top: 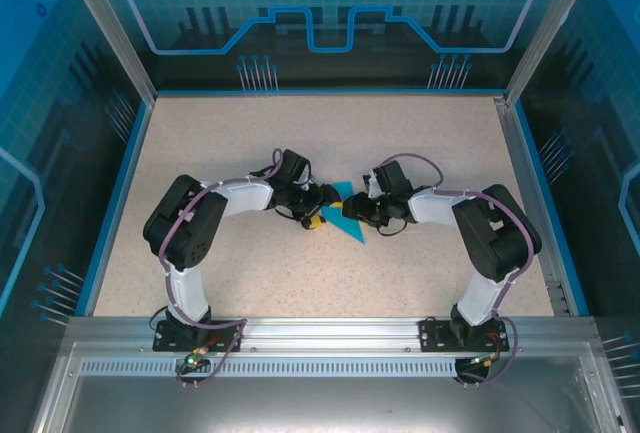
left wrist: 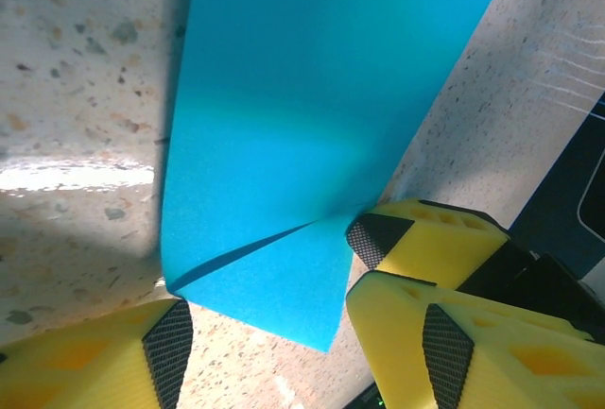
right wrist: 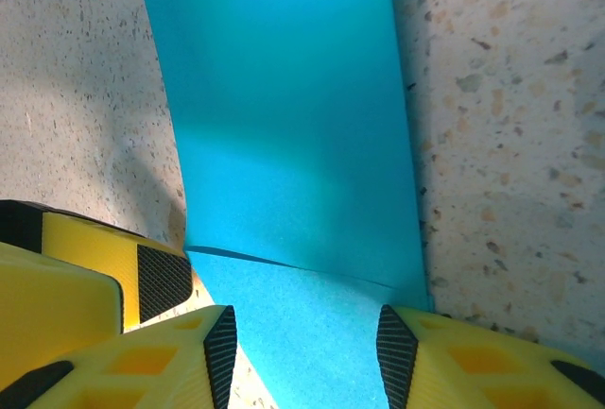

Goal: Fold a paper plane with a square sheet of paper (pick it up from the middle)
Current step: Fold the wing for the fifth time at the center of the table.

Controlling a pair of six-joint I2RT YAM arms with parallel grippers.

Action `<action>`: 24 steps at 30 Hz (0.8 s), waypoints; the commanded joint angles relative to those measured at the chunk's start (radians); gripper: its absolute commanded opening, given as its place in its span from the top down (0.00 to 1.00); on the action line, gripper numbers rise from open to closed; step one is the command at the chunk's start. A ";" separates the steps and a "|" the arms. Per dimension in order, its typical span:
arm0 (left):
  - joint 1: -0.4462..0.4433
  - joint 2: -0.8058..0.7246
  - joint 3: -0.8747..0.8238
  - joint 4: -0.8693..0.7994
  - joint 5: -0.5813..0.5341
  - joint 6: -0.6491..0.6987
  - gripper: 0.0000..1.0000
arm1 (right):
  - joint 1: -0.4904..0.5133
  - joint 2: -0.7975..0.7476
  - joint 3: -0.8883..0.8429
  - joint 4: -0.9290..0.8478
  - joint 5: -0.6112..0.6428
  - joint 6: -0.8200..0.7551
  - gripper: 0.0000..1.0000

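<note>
The square sheet of paper (top: pixel 354 229) is cyan-blue and lies at the table's middle, folded into a narrow layered shape with a pointed near end. In the left wrist view the paper (left wrist: pixel 302 97) shows a diagonal folded flap. Its corner lies between the wide-apart fingers of my open left gripper (left wrist: pixel 307 357), untouched. A yellow finger (left wrist: pixel 425 239) of the right gripper sits at the crease. My right gripper (right wrist: pixel 305 352) is open and straddles the paper (right wrist: pixel 293 116) near a crease. Seen from above, the left gripper (top: pixel 322 208) and right gripper (top: pixel 352 211) meet tip to tip over it.
The speckled beige table (top: pixel 300 143) is ringed by a blue rim and transparent walls on an aluminium frame (top: pixel 530 63). Both arm bases are bolted to the metal rail (top: pixel 320 333) at the near edge. A left-gripper finger (right wrist: pixel 104 267) shows in the right wrist view.
</note>
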 commanded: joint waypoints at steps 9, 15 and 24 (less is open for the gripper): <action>-0.019 0.003 0.028 -0.043 -0.024 0.022 0.33 | -0.012 0.030 -0.034 -0.066 0.032 -0.011 0.53; -0.023 0.026 0.050 -0.035 -0.006 0.023 0.48 | -0.011 0.028 -0.034 -0.066 0.032 -0.010 0.53; -0.025 0.040 0.059 -0.047 -0.008 0.041 0.71 | -0.011 0.028 -0.027 -0.067 0.031 -0.045 0.53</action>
